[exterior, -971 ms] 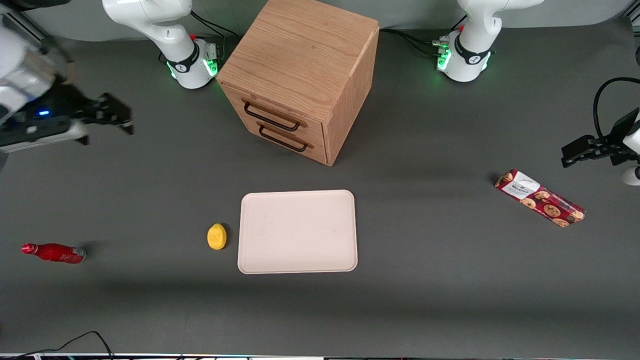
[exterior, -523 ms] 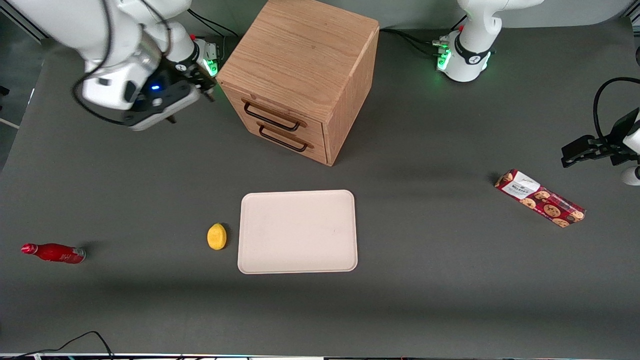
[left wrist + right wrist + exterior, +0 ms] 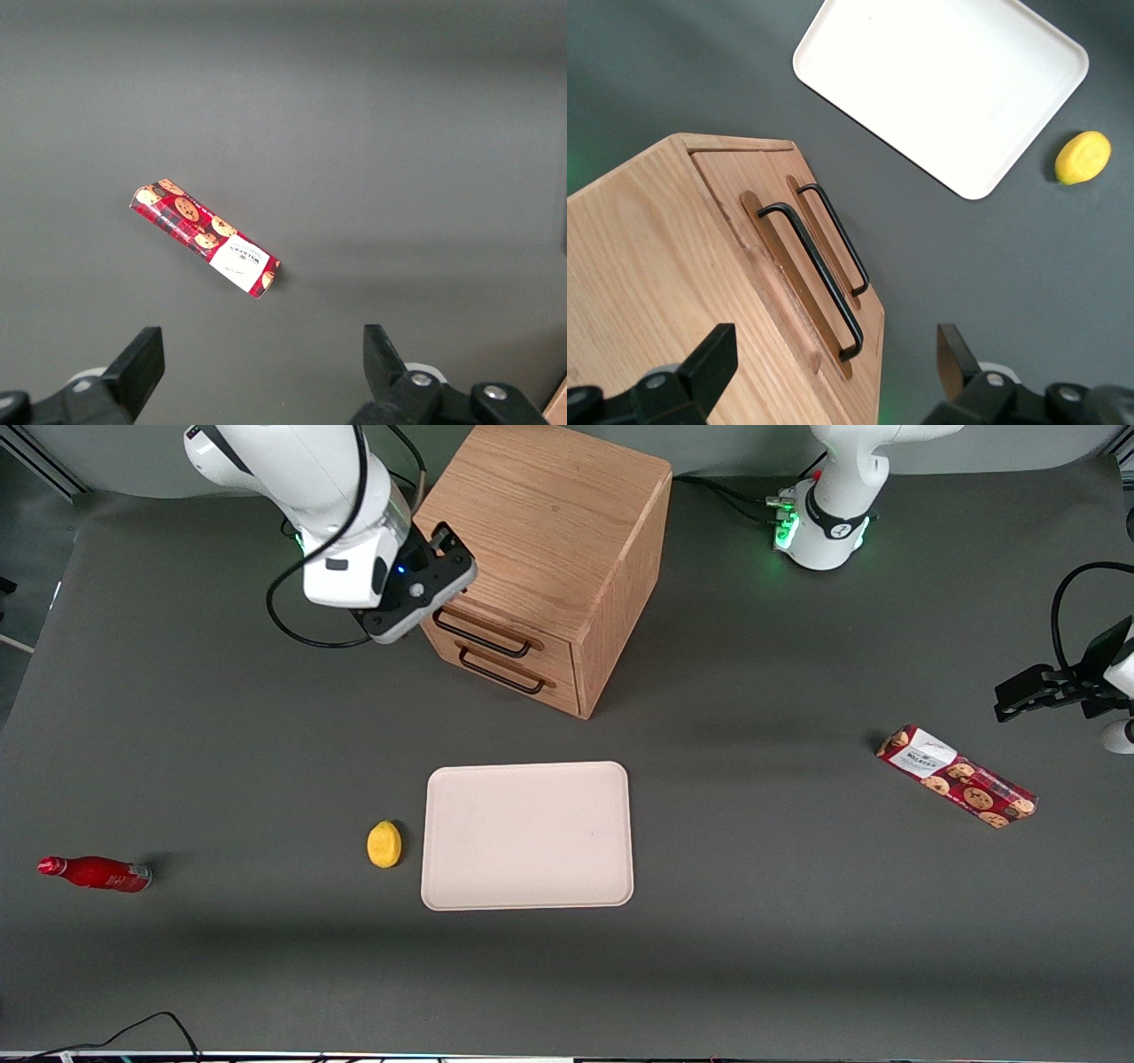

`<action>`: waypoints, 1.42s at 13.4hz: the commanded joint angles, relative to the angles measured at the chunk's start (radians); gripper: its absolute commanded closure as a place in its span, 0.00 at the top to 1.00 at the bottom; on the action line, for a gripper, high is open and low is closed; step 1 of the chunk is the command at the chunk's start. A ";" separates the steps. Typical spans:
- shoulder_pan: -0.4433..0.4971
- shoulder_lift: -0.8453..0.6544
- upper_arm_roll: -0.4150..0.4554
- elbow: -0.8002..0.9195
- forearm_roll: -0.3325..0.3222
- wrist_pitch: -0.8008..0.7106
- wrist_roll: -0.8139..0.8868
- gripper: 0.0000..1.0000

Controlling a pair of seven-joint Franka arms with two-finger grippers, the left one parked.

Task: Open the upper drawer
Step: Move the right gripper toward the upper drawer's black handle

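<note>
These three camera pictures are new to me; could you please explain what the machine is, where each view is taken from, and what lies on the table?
Two white robot arms stand at a grey table. One picture looks at them from the front; the other two come from cameras on each arm's wrist. The working arm's gripper hovers open at the oak cabinet's top front edge, just above the upper drawer, which is shut; it holds nothing. Nearer the front camera lie a pale tray and a lemon beside it. A red bottle lies toward the working arm's end, a cookie packet toward the parked arm's.
</note>
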 commanded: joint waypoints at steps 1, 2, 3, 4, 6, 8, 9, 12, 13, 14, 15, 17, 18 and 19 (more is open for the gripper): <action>0.009 0.021 -0.022 -0.018 0.046 0.010 0.002 1.00; 0.008 0.026 -0.021 -0.038 0.065 0.013 -0.012 1.00; -0.004 0.040 -0.024 -0.047 0.116 0.010 -0.067 1.00; -0.017 0.051 -0.030 -0.070 0.177 0.008 -0.139 1.00; -0.038 0.077 -0.035 -0.093 0.230 0.008 -0.242 1.00; -0.063 0.095 -0.035 -0.096 0.228 0.005 -0.315 1.00; -0.066 0.103 -0.035 -0.110 0.228 0.005 -0.367 1.00; -0.076 0.112 -0.029 -0.151 0.228 0.020 -0.389 1.00; -0.081 0.118 -0.027 -0.167 0.230 0.023 -0.391 1.00; -0.081 0.120 -0.022 -0.182 0.231 0.039 -0.391 1.00; -0.080 0.121 -0.019 -0.205 0.231 0.057 -0.391 1.00; -0.081 0.126 0.005 -0.237 0.234 0.092 -0.391 1.00; -0.080 0.127 0.005 -0.240 0.240 0.099 -0.391 1.00; -0.080 0.136 0.008 -0.242 0.240 0.099 -0.391 1.00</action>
